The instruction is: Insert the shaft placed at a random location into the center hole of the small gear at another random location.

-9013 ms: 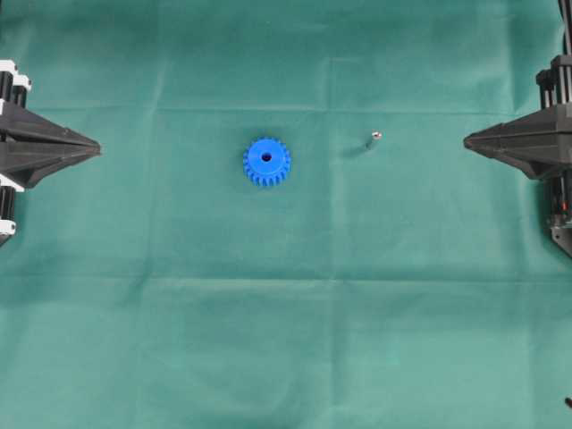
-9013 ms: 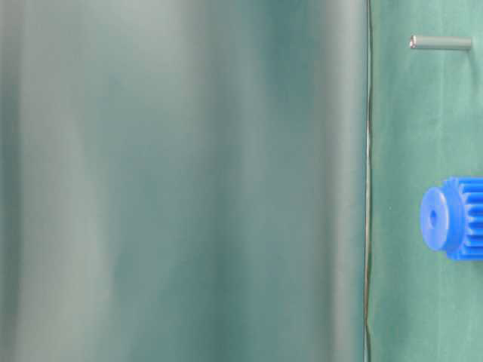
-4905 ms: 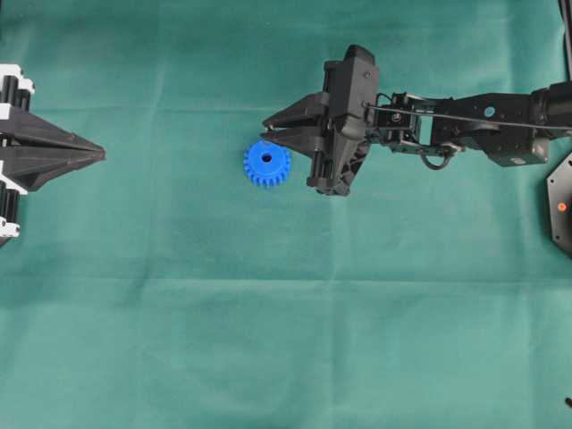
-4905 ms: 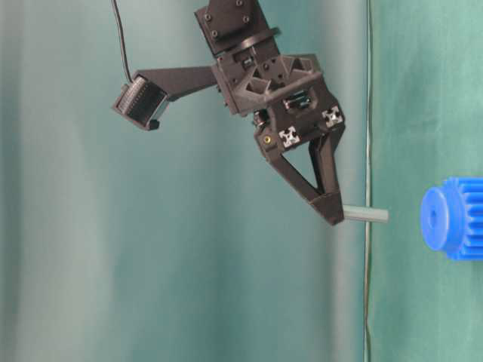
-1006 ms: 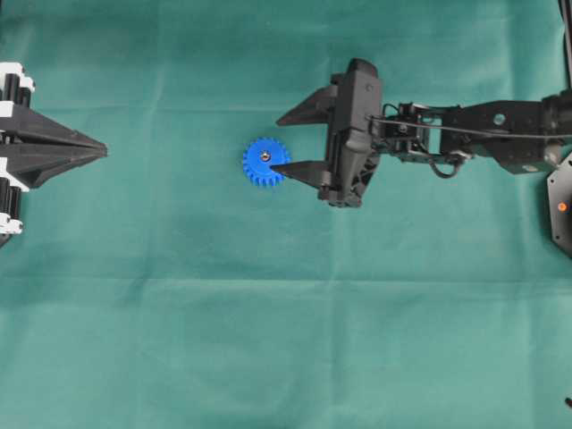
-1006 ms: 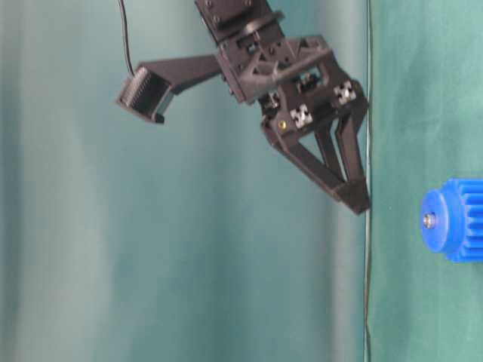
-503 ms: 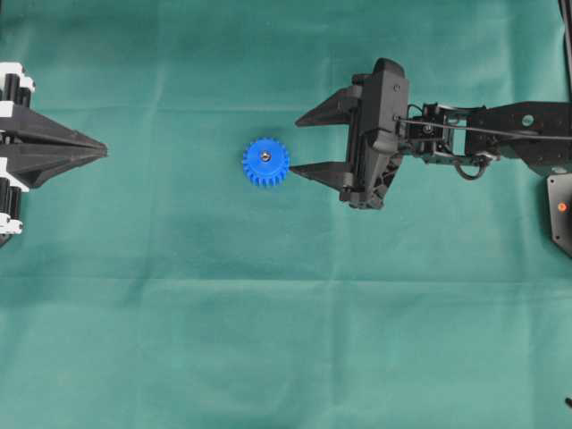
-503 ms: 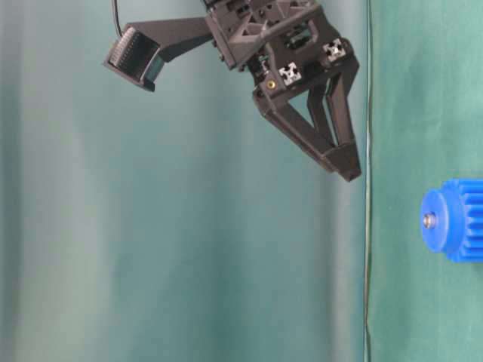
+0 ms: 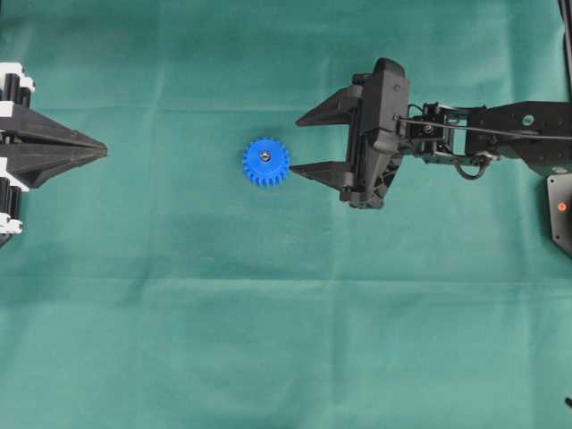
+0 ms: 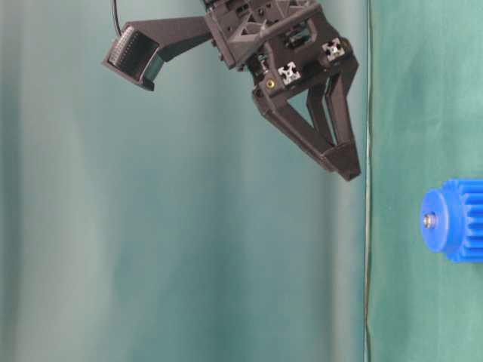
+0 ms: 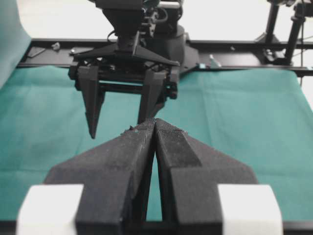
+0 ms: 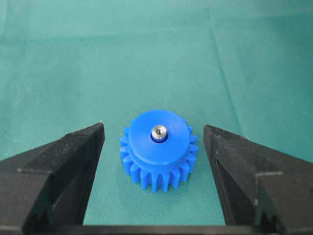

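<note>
Spread wide and gripping nothing, the right gripper (image 9: pixel 302 143) is hovering above the green cloth (image 9: pixel 286 340), just right of the bright blue plastic toothed gear (image 9: pixel 265 162). Standing in that gear's center hole (image 12: pixel 158 132) is the tiny silvery metal shaft (image 12: pixel 158 131), its shiny end showing. Far left, the left gripper (image 9: pixel 100 150) is sitting with its fingers pressed together.

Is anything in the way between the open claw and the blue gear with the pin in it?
Nothing visible. The right gripper is open, with only bare green cloth between it and the small gear. The shaft sits in its center hole.
</note>
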